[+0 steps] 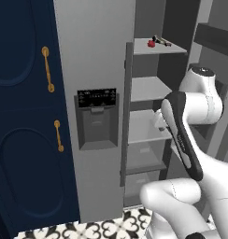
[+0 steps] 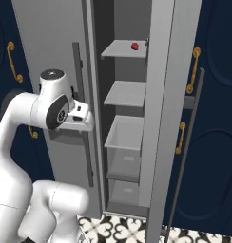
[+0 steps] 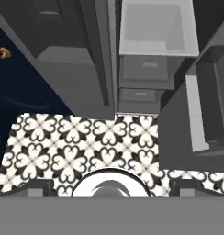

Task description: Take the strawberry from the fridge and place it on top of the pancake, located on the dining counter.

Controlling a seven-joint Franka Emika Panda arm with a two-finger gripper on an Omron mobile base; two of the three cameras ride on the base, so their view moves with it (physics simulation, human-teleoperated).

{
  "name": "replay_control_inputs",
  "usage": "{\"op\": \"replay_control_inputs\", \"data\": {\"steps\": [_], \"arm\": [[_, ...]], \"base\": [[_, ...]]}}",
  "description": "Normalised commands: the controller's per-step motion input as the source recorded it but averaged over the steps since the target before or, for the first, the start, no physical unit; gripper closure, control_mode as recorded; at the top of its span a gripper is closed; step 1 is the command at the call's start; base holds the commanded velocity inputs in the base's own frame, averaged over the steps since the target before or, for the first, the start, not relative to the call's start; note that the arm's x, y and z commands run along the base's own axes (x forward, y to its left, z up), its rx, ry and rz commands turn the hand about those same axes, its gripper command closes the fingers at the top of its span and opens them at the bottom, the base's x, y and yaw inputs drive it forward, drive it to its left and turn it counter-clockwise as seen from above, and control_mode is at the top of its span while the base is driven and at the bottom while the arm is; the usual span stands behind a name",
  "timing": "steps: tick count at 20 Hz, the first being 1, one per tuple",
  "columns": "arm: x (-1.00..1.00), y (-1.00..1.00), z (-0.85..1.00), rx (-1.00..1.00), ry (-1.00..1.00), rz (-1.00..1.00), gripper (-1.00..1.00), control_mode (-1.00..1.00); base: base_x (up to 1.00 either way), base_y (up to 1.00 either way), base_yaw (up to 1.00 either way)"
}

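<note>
**Fridge open, strawberry on top shelf, jaws wide and empty**

Left base view. Fridge ahead, left door shut, dispenser recess at mid-height. Right half open, grey shelves stacked inside. Strawberry on top shelf, small and red, just beside a dark thin item to its right. Navy cabinet with gold handles left of fridge. Arm rising from lower right, crossing in front of middle shelves; well below the strawberry. Patterned floor tile at bottom.

Right base view. Same fridge from other side. Strawberry alone toward right end of top shelf, near open door's edge. Empty-looking drawer below second shelf. Arm at left, wrist level with second shelf, in front of shut door and its long handle. Nothing in contact with fruit.

Hand view. Camera pointed down. Tile floor across middle, fridge foot above it. Light-grey drawer open at top, two darker drawer fronts beneath. Open door's inner bins at right. Gold handle at left edge on navy. Finger tips at far lower corners, spread wide apart, nothing between them. Gripper empty.
</note>
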Motion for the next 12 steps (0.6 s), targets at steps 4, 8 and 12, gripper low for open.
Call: {"op": "replay_control_inputs", "data": {"steps": [4,8,12], "arm": [[-0.63,0.08,0.0,0.15,0.01,-0.18,-1.0,-1.0],[-0.59,0.39,0.0,-0.05,-0.08,-0.14,-1.0,-1.0],[-0.56,0.18,-0.1,-0.05,-0.3,-0.05,-1.0,-1.0]], "base": [[0.0,0.0,0.0],[0.0,0.0,0.0],[0.0,0.0,0.0]]}}
